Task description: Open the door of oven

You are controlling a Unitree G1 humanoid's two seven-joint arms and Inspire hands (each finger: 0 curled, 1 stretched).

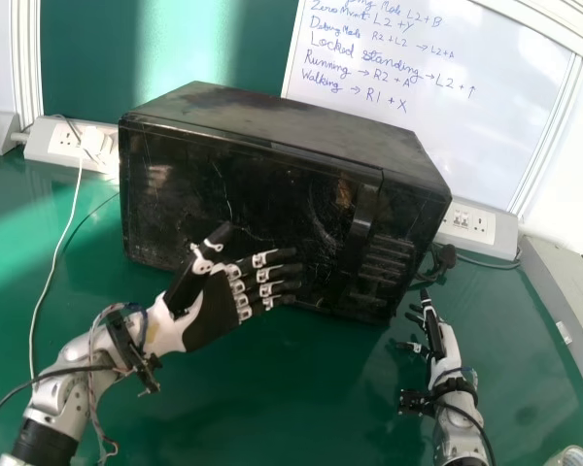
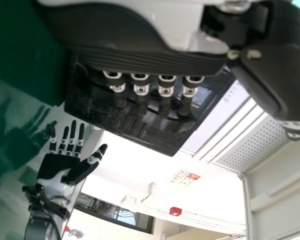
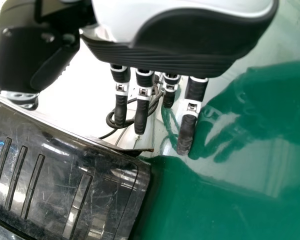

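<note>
The black microwave oven (image 1: 253, 209) stands on the green table (image 1: 311, 393), in the middle of the head view, and its door is closed. The upright door handle (image 1: 363, 218) is toward the right end of the front, beside the panel with long buttons (image 1: 387, 262).

The left hand (image 1: 212, 316) is in front of the oven, at the lower part of the door. Its fingers are straight and a little apart, pointing to the right, and the thumb is spread away from them, upward. It grips nothing; whether it touches the door, I cannot tell.

The right hand (image 1: 445, 354) is near the right end of the oven, with its fingers extended and slightly separated, also gripping nothing.

Behind the oven there is a whiteboard (image 1: 486, 146) with handwriting. One socket box (image 1: 49, 141) is at the left side, and a white cable (image 1: 51, 277) goes down from it over the table.
</note>
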